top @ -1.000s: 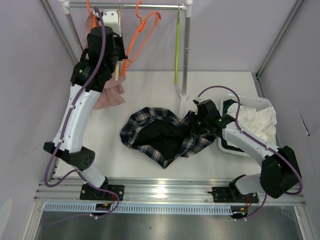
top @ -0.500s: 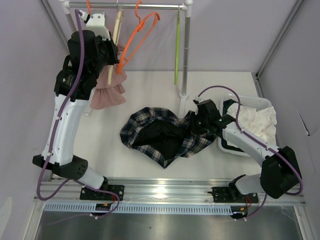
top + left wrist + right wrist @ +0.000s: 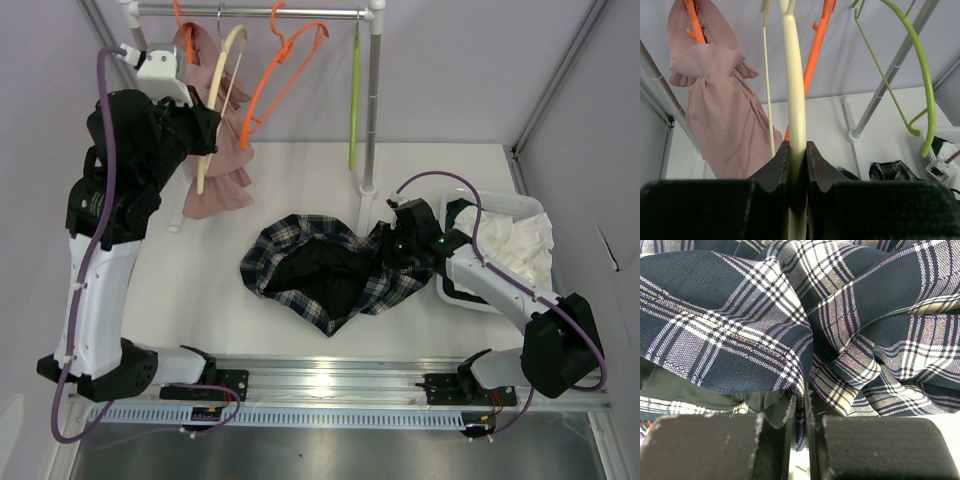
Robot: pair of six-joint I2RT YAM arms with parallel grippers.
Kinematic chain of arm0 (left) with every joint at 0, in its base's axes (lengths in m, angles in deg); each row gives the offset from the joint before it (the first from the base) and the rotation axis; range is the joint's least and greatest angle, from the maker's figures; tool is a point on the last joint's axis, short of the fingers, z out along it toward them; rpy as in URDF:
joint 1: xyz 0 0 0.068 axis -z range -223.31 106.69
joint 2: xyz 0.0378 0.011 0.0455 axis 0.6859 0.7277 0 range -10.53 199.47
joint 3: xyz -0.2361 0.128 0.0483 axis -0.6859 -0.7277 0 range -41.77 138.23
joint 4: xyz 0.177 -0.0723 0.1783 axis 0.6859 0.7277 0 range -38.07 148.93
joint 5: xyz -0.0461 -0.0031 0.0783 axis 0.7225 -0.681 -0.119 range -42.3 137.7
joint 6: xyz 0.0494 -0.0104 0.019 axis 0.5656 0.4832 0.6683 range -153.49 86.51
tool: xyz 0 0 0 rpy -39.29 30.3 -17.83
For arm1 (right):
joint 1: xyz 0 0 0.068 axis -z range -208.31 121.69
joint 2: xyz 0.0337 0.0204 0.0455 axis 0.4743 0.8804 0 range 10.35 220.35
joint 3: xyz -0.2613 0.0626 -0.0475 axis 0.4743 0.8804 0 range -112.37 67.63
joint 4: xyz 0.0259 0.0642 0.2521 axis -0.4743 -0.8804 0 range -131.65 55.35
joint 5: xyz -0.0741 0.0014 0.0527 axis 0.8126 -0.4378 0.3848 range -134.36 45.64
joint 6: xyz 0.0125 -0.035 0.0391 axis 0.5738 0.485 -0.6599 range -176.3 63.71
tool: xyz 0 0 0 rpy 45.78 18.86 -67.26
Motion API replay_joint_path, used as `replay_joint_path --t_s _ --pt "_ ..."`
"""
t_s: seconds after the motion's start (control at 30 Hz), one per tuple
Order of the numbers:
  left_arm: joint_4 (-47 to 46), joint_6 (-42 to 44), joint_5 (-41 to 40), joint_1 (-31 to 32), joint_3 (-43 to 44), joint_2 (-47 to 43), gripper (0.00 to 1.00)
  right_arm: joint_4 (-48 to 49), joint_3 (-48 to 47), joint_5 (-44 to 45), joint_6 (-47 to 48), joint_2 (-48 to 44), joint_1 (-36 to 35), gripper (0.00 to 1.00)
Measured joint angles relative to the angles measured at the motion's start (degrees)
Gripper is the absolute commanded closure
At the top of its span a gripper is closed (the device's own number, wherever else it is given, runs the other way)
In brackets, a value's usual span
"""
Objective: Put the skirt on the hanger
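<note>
The skirt (image 3: pixel 320 265) lies crumpled on the table's middle, dark plaid with white lines. My right gripper (image 3: pixel 392 248) is shut on a fold at its right edge; the right wrist view shows the plaid cloth (image 3: pixel 740 315) pinched between the jaws of the gripper (image 3: pixel 801 400). The cream hanger (image 3: pixel 225 60) hangs tilted below the rail at the back left. My left gripper (image 3: pixel 205 140) is shut on its lower arm. In the left wrist view the cream bar (image 3: pixel 795 90) runs up from between the closed jaws of the gripper (image 3: pixel 798 150). Whether its hook is on the rail is unclear.
A clothes rail (image 3: pixel 300 13) spans the back, with a post (image 3: pixel 372 110) standing on the table. Orange hangers (image 3: pixel 285 70), a lime-green hanger (image 3: pixel 353 100) and a pink ruffled garment (image 3: pixel 220 170) hang from it. A white basket (image 3: pixel 500 200) with white cloth (image 3: pixel 515 245) sits at the right.
My left arm has swung left and away from the rail, drawing the cream hanger out at a tilt. The right gripper and the skirt have not moved.
</note>
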Motion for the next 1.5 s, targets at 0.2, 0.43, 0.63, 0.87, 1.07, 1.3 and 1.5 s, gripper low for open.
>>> replay_joint_path --t_s 0.2,0.43,0.63,0.87,1.07,1.3,1.5 --pt "1.3 0.0 1.0 0.0 -2.8 -5.7 1.0 0.0 0.2 0.0 0.0 -0.1 0.0 0.98" --pt "0.0 0.0 3.9 -0.1 -7.7 -14.6 1.0 0.0 0.2 0.0 0.2 -0.1 0.0 0.98" --pt "-1.8 -0.5 10.7 -0.1 -16.6 -26.0 1.0 -0.9 0.2 0.0 0.5 -0.1 0.0 0.99" --pt "-2.3 -1.6 24.0 -0.1 -28.5 -36.7 1.0 -2.8 0.1 0.1 1.4 -0.2 0.6 0.98" --pt "0.6 -3.9 34.3 0.3 -43.7 -46.2 1.0 -4.6 -0.7 0.1 1.6 -1.2 2.0 0.99" --pt "-0.1 -7.9 46.0 1.9 -58.9 -55.2 1.0 -6.5 -2.1 0.0 1.7 -3.3 4.4 0.99" --pt "0.5 -7.7 47.7 3.6 -61.9 -55.9 1.0 -8.1 -3.7 0.0 1.8 -3.3 5.3 0.99"
